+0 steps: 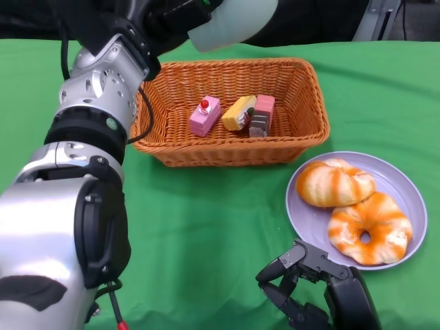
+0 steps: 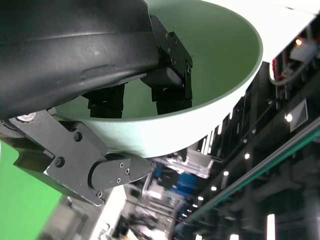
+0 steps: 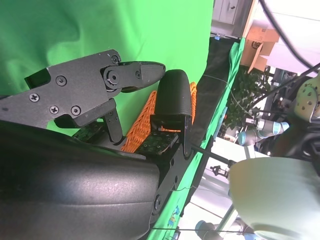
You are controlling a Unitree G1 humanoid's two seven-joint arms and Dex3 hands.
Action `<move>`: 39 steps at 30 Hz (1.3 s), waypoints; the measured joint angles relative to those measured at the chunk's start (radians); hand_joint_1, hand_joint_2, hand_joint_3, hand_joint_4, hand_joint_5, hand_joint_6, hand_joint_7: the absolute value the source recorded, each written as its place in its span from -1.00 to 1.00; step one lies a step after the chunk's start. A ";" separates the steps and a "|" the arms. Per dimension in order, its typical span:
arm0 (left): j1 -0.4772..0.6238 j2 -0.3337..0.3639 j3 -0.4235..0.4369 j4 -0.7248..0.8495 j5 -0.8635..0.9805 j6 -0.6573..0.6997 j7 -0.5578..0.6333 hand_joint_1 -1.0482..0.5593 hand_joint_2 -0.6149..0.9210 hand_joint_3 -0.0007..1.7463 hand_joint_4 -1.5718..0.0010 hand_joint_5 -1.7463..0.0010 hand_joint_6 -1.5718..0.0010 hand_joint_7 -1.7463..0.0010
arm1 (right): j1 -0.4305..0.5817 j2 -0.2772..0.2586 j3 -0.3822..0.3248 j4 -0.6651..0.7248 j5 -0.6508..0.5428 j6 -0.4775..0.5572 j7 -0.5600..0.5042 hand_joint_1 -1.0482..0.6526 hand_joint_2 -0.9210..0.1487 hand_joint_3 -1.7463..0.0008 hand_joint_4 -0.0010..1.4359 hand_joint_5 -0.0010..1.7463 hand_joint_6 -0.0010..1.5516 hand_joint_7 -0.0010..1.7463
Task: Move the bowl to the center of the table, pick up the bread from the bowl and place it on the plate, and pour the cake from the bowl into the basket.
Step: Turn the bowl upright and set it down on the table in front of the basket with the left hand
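Mint-green bowl (image 1: pixel 230 24) is up in the air past the far-left edge of the wicker basket (image 1: pixel 302 103), left hand (image 2: pixel 100 100) pinching its rim, fingers (image 2: pixel 167 82) inside. Cake pieces (image 1: pixel 234 114) sit in the basket. Two breads (image 1: pixel 361 220) on the purple plate (image 1: pixel 405 185), right side. Right hand (image 1: pixel 309 285) hovers near, fingers (image 3: pixel 172 97) closed, holding nothing, above the green table (image 1: pixel 206 227).

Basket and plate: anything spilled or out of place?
Nothing stands out. Three cake pieces lie inside the basket, both breads sit on the plate, and the left hand holds the bowl tipped, empty.
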 measured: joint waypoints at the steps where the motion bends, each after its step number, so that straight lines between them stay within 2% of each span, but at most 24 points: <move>1: 0.007 0.003 -0.023 -0.005 0.026 -0.039 -0.001 0.18 0.57 0.29 0.11 -1.00 0.06 -0.75 | 0.000 0.000 0.000 0.000 -0.005 0.000 -0.004 -0.02 -0.84 0.68 0.14 0.79 -0.10 0.41; 5: 0.060 0.025 -0.124 -0.024 0.151 -0.278 -0.002 0.25 0.44 0.44 0.03 -1.00 0.02 -0.78 | 0.000 0.000 -0.001 0.000 -0.012 -0.001 -0.018 -0.02 -0.84 0.69 0.14 0.80 -0.10 0.41; 8: 0.097 0.044 -0.192 -0.036 0.242 -0.453 0.023 0.27 0.48 0.39 -0.04 -0.98 0.00 -0.73 | -0.004 0.000 -0.002 0.001 -0.011 -0.001 -0.021 -0.01 -0.84 0.69 0.13 0.80 -0.09 0.40; 11: 0.140 0.078 -0.254 -0.059 0.355 -0.638 0.129 0.27 0.52 0.32 -0.04 -0.89 0.02 -0.68 | -0.011 0.000 -0.003 0.002 -0.009 -0.003 -0.022 0.00 -0.85 0.69 0.13 0.79 -0.08 0.39; 13: 0.170 0.099 -0.280 -0.067 0.416 -0.745 0.217 0.28 0.48 0.37 0.02 -0.92 0.01 -0.69 | -0.015 0.000 -0.004 0.002 -0.008 -0.003 -0.022 -0.01 -0.84 0.69 0.14 0.79 -0.08 0.39; 17: 0.220 0.132 -0.317 -0.077 0.510 -0.892 0.353 0.32 0.41 0.46 0.09 -0.99 -0.02 -0.70 | -0.019 0.000 -0.005 0.002 -0.009 -0.003 -0.027 0.00 -0.83 0.67 0.13 0.79 -0.08 0.39; 21: 0.304 0.181 -0.335 -0.122 0.650 -1.038 0.577 0.32 0.41 0.46 0.12 -1.00 0.01 -0.73 | -0.027 -0.002 -0.007 0.004 -0.006 -0.003 -0.027 0.01 -0.82 0.65 0.12 0.80 -0.09 0.39; 28: 0.438 0.274 -0.348 -0.206 0.905 -1.167 0.920 0.31 0.38 0.45 0.05 -0.94 -0.01 -0.71 | -0.041 -0.006 -0.009 0.007 0.025 -0.002 -0.008 -0.02 -0.80 0.63 0.11 0.79 -0.09 0.39; 35: 0.562 0.363 -0.383 -0.282 1.169 -1.213 1.260 0.33 0.28 0.54 -0.06 -0.70 -0.01 -0.63 | -0.040 -0.008 -0.010 0.004 0.044 0.001 0.013 -0.01 -0.77 0.60 0.12 0.77 -0.08 0.37; 39: 0.596 0.423 -0.451 -0.319 1.330 -1.201 1.501 0.34 0.26 0.58 -0.08 -0.76 -0.02 -0.62 | -0.040 -0.008 -0.013 0.004 0.044 0.001 0.012 -0.01 -0.76 0.60 0.12 0.77 -0.07 0.36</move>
